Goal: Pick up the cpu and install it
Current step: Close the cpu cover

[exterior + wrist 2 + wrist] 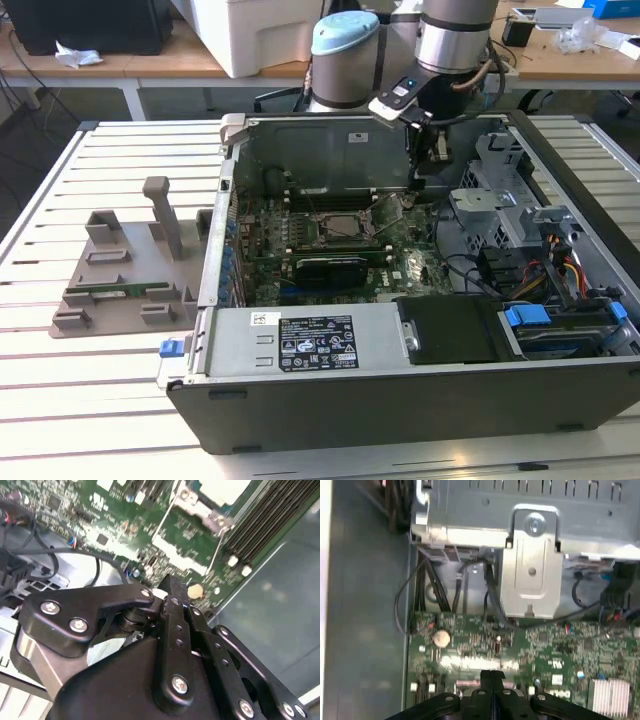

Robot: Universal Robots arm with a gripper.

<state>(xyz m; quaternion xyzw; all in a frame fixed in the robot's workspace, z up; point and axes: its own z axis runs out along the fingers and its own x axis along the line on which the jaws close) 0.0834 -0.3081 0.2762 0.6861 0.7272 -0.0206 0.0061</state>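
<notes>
The open computer case [400,420] lies on the white slatted surface [100,400]. Inside it are the green motherboard [265,250], a grey labelled power supply [300,340] along the near wall, a drive bay with blue tabs [560,330] at the exterior view's right, and a bundle of coloured cables [560,270] above that bay. Near the middle of the board sits the socket frame [335,226]. To the exterior view's left of the case, a grey tray [120,315] holds a thin green memory stick [120,292] lying flat in one of its slots. The arm [450,40] comes down into the case at its far side, to the exterior view's right of the socket.

The second wrist view gives what the exterior view leaves unclear. A pale silvery square that looks to be the cpu [225,490] lies inside the metal socket frame beside the dark memory slots [270,515], well apart from the gripper [491,676]. In both wrist views the gripper's black fingers [485,680] are pressed together with no gap, and nothing can be seen between them. They hang over the board just beside a round coin cell [441,638].

The first wrist view adds a folded metal bracket [532,565] with black wires running under it, and a finned heatsink [612,695] at the board's edge.
</notes>
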